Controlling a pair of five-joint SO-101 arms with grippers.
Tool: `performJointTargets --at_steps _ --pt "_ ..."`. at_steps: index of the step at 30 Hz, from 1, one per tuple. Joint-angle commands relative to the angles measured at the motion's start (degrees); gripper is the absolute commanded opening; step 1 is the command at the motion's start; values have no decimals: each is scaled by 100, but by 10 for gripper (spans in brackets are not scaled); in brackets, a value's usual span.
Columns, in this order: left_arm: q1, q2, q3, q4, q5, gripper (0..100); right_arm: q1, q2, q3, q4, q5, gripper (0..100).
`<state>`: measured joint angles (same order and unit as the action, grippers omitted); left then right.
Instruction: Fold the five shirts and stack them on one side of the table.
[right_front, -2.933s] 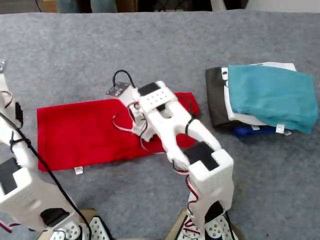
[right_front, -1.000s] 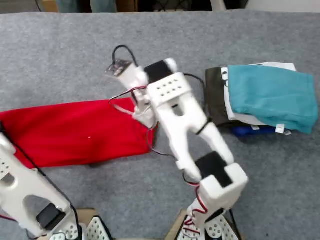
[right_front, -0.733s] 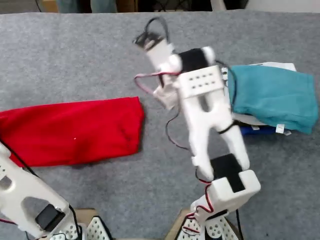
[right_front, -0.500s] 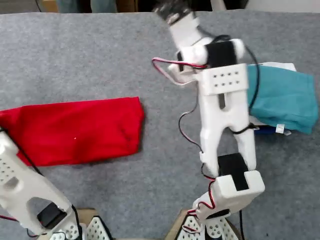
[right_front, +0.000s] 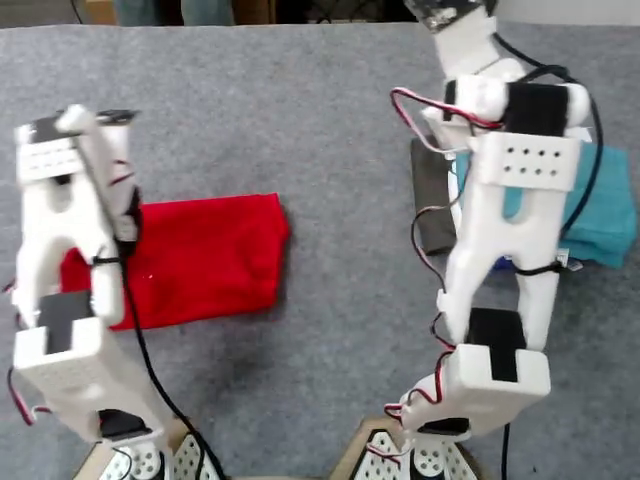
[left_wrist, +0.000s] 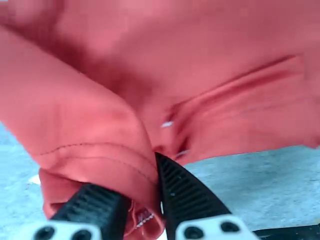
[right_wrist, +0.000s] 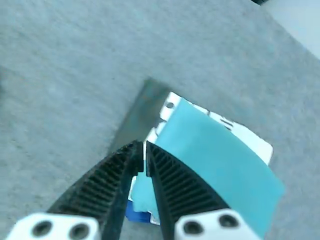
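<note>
The red shirt (right_front: 210, 255) lies on the left half of the grey table (right_front: 250, 90), spread flat on its right side. The left arm (right_front: 65, 240) stands over its left part and covers it in the high view. In the left wrist view we see the left gripper (left_wrist: 132, 192) closed on a bunched fold of the red cloth. The fold is pressed between the two black ribbed fingers (left_wrist: 175, 185), and a stitched hem and a small white label (left_wrist: 145, 217) show just beside them.

On the right side of the table we find the stack (right_wrist: 200, 150) of four folded shirts. The teal shirt (right_front: 612, 215) is on top and a white shirt (right_wrist: 250, 137) is under it. A dark grey shirt (right_front: 430, 200) sticks out toward the middle of the table, and a blue shirt (right_wrist: 135, 212) shows at the lowest edge. The stack is well apart from the red shirt.

The right arm (right_front: 520, 150) reaches up over this stack. The right gripper (right_wrist: 142, 147) hangs above the stack's edge without touching it. Its fingers are almost together, with only a thin slit between them, and we see nothing held in them.
</note>
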<state>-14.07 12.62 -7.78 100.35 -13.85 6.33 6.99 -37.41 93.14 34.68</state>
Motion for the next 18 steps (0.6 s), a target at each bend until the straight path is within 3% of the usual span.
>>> performJointTargets --at_steps 1,9,18 --pt "778 -273 4 35 387 30 360 -268 -40 -97 105 25" --pt "2211 -255 -4 26 782 30 545 -242 -31 -123 360 25" --pt "3064 -167 -4 -510 1011 30 536 -268 -31 -123 396 25"
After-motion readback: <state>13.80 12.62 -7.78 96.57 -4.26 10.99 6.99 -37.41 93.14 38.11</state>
